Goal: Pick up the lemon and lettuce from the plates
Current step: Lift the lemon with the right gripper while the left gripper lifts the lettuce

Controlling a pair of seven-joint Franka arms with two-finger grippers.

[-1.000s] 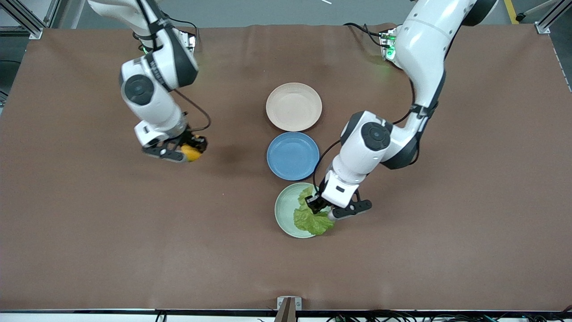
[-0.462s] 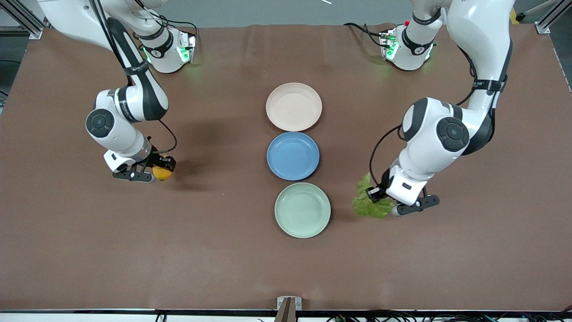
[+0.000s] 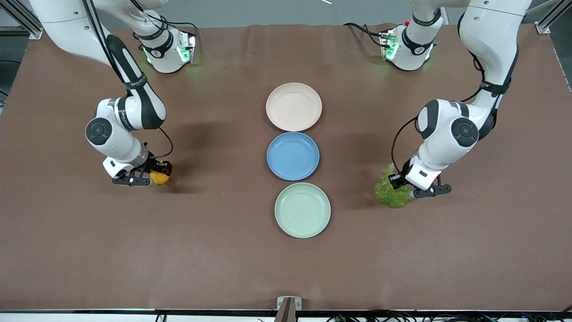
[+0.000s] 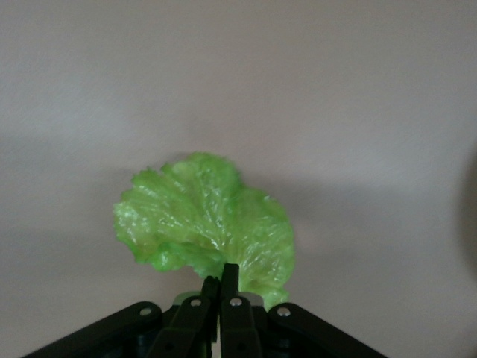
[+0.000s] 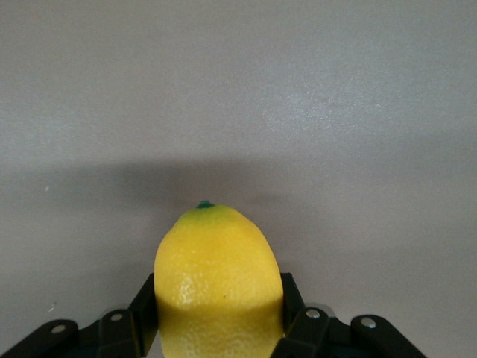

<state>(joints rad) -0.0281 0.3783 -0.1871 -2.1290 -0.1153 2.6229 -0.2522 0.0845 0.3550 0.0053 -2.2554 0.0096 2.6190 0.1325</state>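
Lemon (image 3: pixel 159 177), lettuce (image 3: pixel 392 194) over brown tablecloth (image 3: pixel 223 250)

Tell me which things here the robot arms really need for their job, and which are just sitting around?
Needed for the job:
- lemon, held by the right gripper
- lettuce, held by the left gripper
- beige-pink plate, with nothing on it
- mint green plate, with nothing on it

Just sitting around:
- blue plate, between the other two plates

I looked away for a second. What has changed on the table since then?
The left gripper lifted the lettuce off the green plate and carried it toward its own end of the table. The right gripper carried the lemon farther toward its end. All three plates stayed put.
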